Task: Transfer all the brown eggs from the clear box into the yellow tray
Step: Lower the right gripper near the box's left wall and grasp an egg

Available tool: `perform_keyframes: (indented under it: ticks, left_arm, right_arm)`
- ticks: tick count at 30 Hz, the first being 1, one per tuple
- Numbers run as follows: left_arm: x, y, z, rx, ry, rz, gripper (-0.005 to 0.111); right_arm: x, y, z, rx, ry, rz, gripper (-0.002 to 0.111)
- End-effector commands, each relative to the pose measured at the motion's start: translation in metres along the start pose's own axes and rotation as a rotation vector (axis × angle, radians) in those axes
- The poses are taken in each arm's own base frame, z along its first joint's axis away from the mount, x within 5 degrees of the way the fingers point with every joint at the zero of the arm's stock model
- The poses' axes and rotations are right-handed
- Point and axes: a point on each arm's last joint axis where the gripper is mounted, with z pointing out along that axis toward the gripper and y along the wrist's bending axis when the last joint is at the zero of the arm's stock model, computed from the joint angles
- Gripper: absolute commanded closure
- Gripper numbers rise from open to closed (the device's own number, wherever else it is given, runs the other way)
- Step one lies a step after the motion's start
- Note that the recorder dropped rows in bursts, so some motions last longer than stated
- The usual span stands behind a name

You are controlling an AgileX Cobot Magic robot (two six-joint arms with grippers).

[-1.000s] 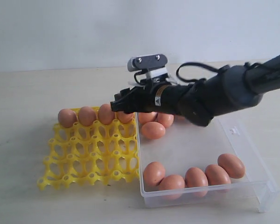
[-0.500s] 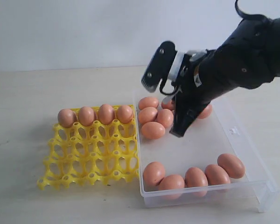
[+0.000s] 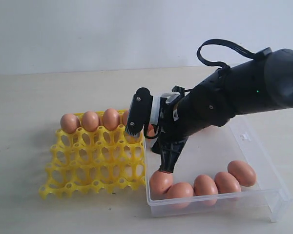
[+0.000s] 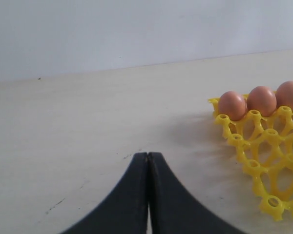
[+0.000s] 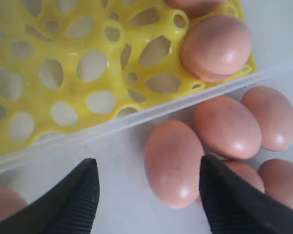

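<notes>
Eggs [image 3: 205, 185]: smooth, near-matt brown shells. Tray [image 3: 52, 167]: glossy yel. plastic. Box [image 3: 254, 141]: clear, smooth plastic. Tabletop [image 3: 29, 97]: pale, matt.

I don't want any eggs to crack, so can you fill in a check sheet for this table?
Surface: pale beige tabletop, faint scuffs.
Job's things: bright yellow plastic lattice egg tray holds smooth brown eggs in its back row only; large clear plastic box beside it has five eggs along its near wall and a cluster by the tray side.
Clutter: nothing seen.
Grippers: right gripper open, pointing down over the front egg of the cluster in the box; left gripper shut, empty, over bare table.
Cables: black cable loop on the right arm, above the eggs.
Surroundings: plain white wall.
</notes>
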Motion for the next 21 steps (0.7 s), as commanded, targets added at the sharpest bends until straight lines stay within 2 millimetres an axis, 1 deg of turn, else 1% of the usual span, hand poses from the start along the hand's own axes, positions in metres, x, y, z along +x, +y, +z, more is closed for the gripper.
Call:
perform_keyframes:
  ticks: [1,4,10,17,21]
  left_arm:
    - [-0.002,0.0,0.0,0.007,-0.006,-0.009,0.107]
    - [-0.002,0.0,0.0,0.007,-0.006,-0.009,0.107]
    - [-0.002,0.0,0.0,0.007,-0.006,-0.009,0.107]
    - [-0.002,0.0,0.0,0.007,-0.006,-0.009,0.107]
    - [-0.002,0.0,0.0,0.007,-0.006,-0.009,0.107]
  right_arm:
    - [-0.011,-0.009,0.013,0.008,-0.002,-0.02,0.05]
    - [-0.014,-0.014,0.017,0.006,0.02,-0.051,0.05]
    - [-0.014,-0.016,0.023,-0.003,0.046,-0.076,0.05]
    - [-0.008,-0.01,0.038,-0.031,0.076,-0.081,0.05]
    - [-0.004,-0.01,0.044,-0.03,0.099,-0.133,0.05]
